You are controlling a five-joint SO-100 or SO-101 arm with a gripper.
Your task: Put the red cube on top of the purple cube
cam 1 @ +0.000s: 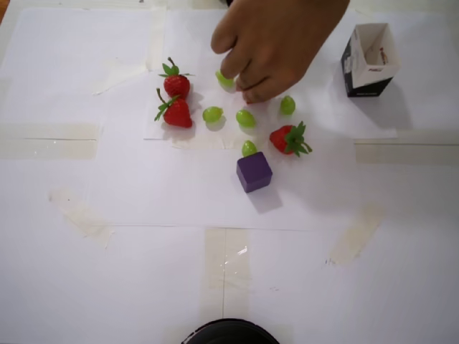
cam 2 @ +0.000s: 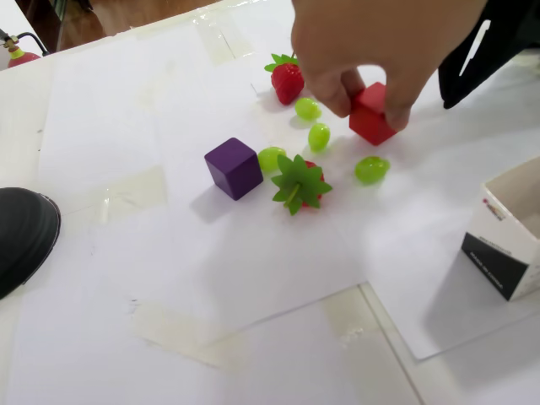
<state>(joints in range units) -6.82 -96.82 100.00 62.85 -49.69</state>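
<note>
Your red cube (cam 2: 371,116) is not on the table on its own right now: a person's hand (cam 2: 380,42) reaching in from the far edge has it pinched between thumb and fingertips, among the green grapes (cam 2: 319,135) near the far edge of the white paper. In the overhead view the hand (cam 1: 276,39) covers it almost entirely, with only a sliver of red showing under the fingers. The purple cube (cam 1: 254,171) sits bare and flat toward the middle of the table, touching or just beside one grape, with a strawberry (cam 1: 288,139) just beyond it; in the fixed view the purple cube (cam 2: 234,168) lies to the left of and nearer the camera than the red one. Your gripper (cam 2: 485,59) shows only as a dark shape at the far right edge of the fixed view, partly behind the hand, so you cannot tell how its fingers stand. What matters for your next move: the red cube lies close to the gripper, at the far edge, and the purple cube is farther out toward the table's centre, so you would likely pick near and carry outward once the hand is clear.
</note>
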